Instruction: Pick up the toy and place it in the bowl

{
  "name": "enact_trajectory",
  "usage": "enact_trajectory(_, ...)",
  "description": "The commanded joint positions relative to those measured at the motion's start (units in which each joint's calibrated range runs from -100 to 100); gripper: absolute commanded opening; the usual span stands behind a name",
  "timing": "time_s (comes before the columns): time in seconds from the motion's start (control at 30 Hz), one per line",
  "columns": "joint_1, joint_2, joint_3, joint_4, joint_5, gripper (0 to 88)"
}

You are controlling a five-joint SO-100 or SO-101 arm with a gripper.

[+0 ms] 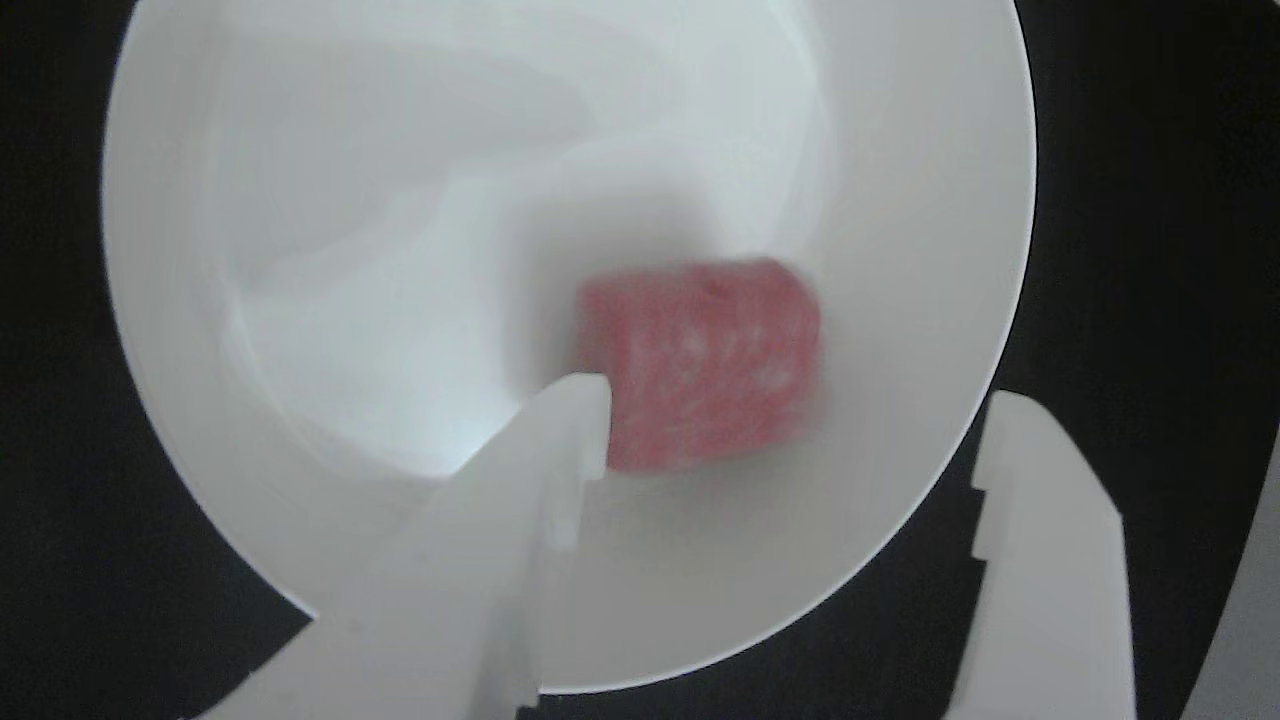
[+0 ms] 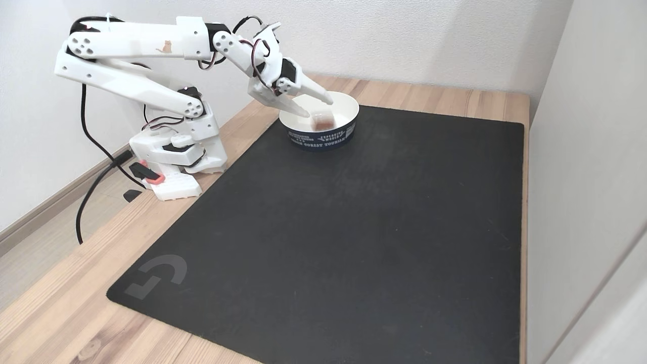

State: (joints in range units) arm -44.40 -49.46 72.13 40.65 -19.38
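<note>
Other view: toy (image 1: 700, 365) in bowl (image 1: 900, 560), between spread end effector (image 1: 800, 400) fingers.

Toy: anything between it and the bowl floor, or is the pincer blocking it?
Nothing visible. The toy already sits inside the bowl. The pincer is open above it, one finger near the toy's edge, not clamping it.

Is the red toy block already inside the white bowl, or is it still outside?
Inside. The red toy block lies within the white bowl, and the open hand has fingers spread apart and not clamping it.
</note>
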Motion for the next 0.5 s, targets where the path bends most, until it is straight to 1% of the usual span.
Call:
enact_trajectory(0.0,-0.22,-1.1,-0.16,-0.35,0.23,25.1)
enact_trajectory(0.1,-0.14,-1.19,-0.16,-0.43,0.23,25.1)
enact_trajectory(0.17,0.2,-1.19,-0.79,-1.11,0.23,22.7)
enact_trajectory(0.27,1.78,-2.19,-2.41,-2.04,0.23,12.0)
enact_trajectory(0.3,3.46,-4.36,-3.32,-2.72,0.28,2.8)
enact_trajectory(0.33,4.46,-5.61,-3.68,-3.05,0.33,1.2)
enact_trajectory(0.4,7.81,-8.36,-3.86,-3.56,0.33,3.0)
enact_trajectory(0.43,12.24,-11.36,-3.5,-3.82,0.38,2.5)
enact_trajectory(0.47,14.92,-12.94,-3.14,-3.82,0.38,2.5)
